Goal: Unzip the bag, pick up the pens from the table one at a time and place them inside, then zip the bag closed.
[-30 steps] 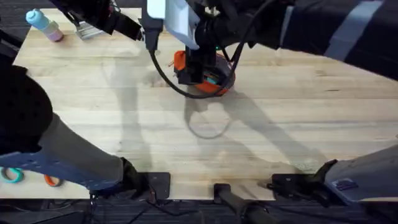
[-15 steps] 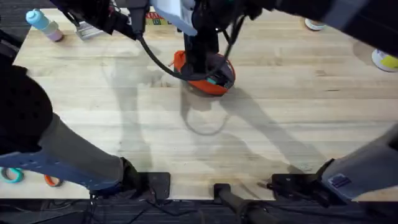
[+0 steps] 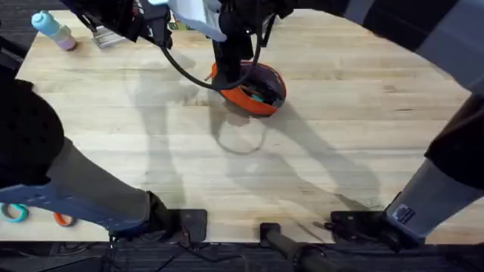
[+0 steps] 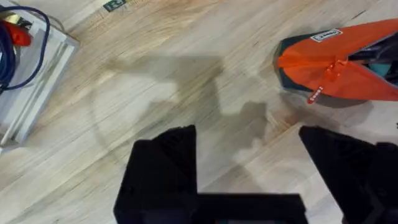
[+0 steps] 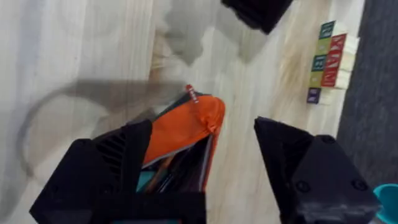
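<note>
- Overhead view: the orange bag [image 3: 251, 89] lies on the far middle of the wooden table [image 3: 318, 151], its mouth gaping, with dark and teal contents showing inside; which items these are cannot be told.
- 2 dark arms crowd in over the bag from the far side, and a black cable loops down in front of its left end, hiding part of it.
- A bottle with a blue cap [image 3: 53, 30] lies at the far left corner of the table, well apart from the bag. At the near left edge, on the table, sit a teal loop and an orange loop [image 3: 34, 214] that look like separate rings.
- Left wrist view: the left gripper [image 4: 249, 168] hangs over bare table with its 2 black fingers spread wide and nothing between them. The bag [image 4: 348, 68] lies beyond it, apart from the fingers, with the zipper pull tab [image 4: 317, 94] dangling at its closed end. A metal-framed object with a blue cable [image 4: 25, 74] sits at the table's edge.
- Right wrist view: the right gripper [image 5: 205, 168] is spread wide, 1 finger on either side of the bag [image 5: 186, 134]; I cannot tell whether either finger touches it. The bag's mouth is open, showing dark stick-like shapes and something teal inside. A row of coloured blocks [image 5: 329, 59] stands near the table's edge.
</note>
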`<act>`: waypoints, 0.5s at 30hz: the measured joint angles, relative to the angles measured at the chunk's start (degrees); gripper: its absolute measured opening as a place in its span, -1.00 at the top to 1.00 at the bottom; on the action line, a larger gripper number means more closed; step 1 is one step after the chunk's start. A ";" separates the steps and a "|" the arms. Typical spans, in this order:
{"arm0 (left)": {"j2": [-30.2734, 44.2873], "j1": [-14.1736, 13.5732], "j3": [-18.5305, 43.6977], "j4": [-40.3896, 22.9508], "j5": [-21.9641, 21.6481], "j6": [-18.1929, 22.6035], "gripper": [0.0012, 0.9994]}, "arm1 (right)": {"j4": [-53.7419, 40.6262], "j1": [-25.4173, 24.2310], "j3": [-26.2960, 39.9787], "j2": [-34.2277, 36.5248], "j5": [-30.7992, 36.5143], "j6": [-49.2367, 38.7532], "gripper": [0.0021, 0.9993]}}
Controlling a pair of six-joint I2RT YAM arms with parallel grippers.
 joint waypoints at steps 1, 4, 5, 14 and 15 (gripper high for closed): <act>0.00 0.00 0.00 0.00 0.01 0.01 -0.99 | 0.47 0.00 0.14 0.24 0.01 -0.14 -0.98; 0.00 0.00 0.00 0.00 0.01 0.01 -0.99 | 1.18 0.00 0.29 1.35 0.01 -0.62 -0.98; 0.00 0.00 0.00 0.00 -0.01 0.01 -0.99 | 1.45 0.00 0.29 1.81 0.01 -1.00 -0.99; 0.00 0.00 0.00 0.02 -0.01 0.01 -0.99 | 2.20 0.00 0.29 3.60 0.03 -3.57 -0.99; 0.00 0.00 0.00 0.02 -0.01 0.01 -0.99 | 2.10 0.00 0.29 3.60 0.03 -3.74 -0.99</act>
